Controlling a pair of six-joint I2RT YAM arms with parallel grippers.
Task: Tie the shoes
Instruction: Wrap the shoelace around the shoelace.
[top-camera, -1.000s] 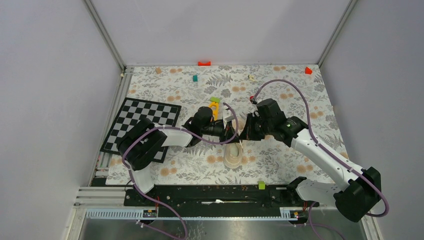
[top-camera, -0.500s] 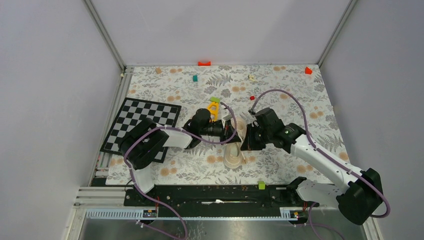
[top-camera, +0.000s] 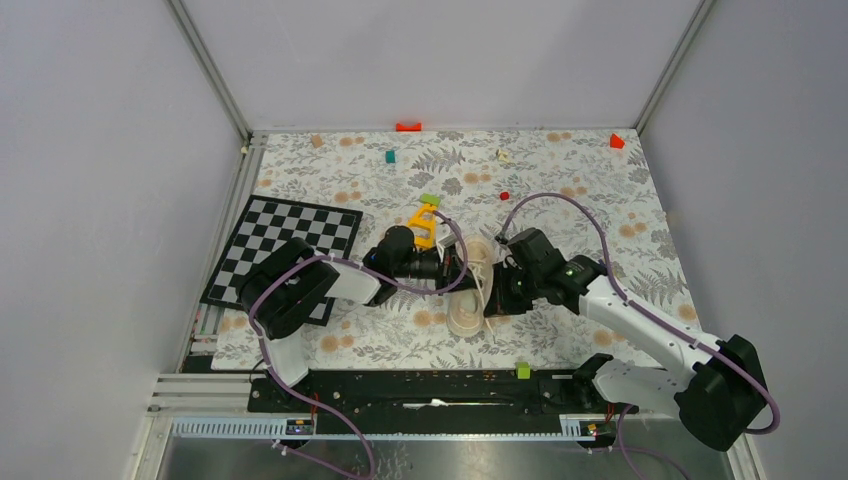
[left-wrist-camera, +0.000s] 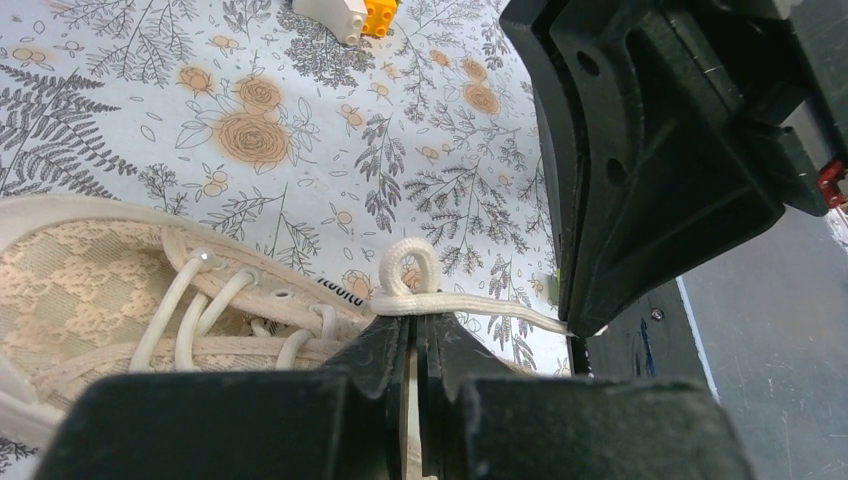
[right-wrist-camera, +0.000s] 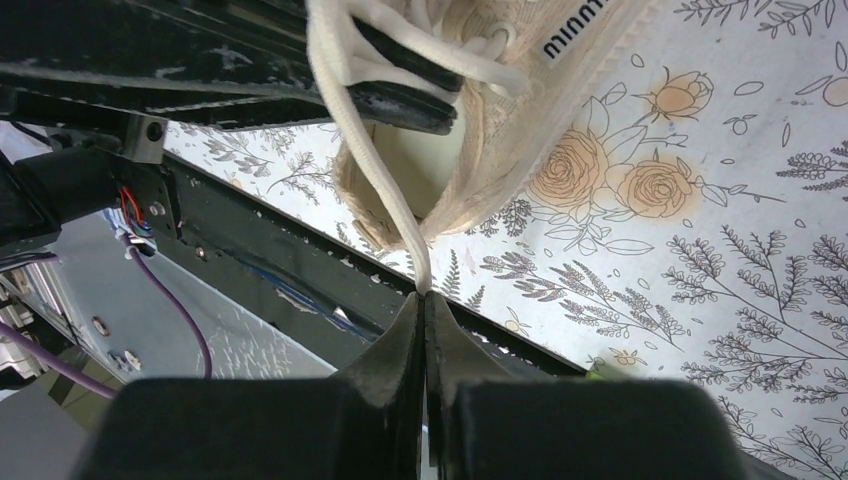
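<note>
A: Rundown, left to right?
B: Flat chessboard (top-camera: 285, 250) at the left edge. Next, left gripper (left-wrist-camera: 415, 335), pinched tight on the lace (left-wrist-camera: 445, 302). Small loop of lace standing just above the fingertips.
A: And the shoe?
B: Found the shoe (top-camera: 467, 310) about mid-worktop, nearer the near edge, between both grippers. Sole down on the floral cloth (top-camera: 600, 180). Beyond the left gripper, a yellow piece (top-camera: 425, 222), close by.
A: Right side?
B: Same story on the right gripper (right-wrist-camera: 424, 300): clamped on the lace, fingers fully together. Lace stretched straight from those tips back up to the shoe and the left fingertips. Tips just right of the shoe from above; touching it or not, cannot tell. Last, a green block (top-camera: 522, 371) at the near edge, right of the shoe, apart from it.
</note>
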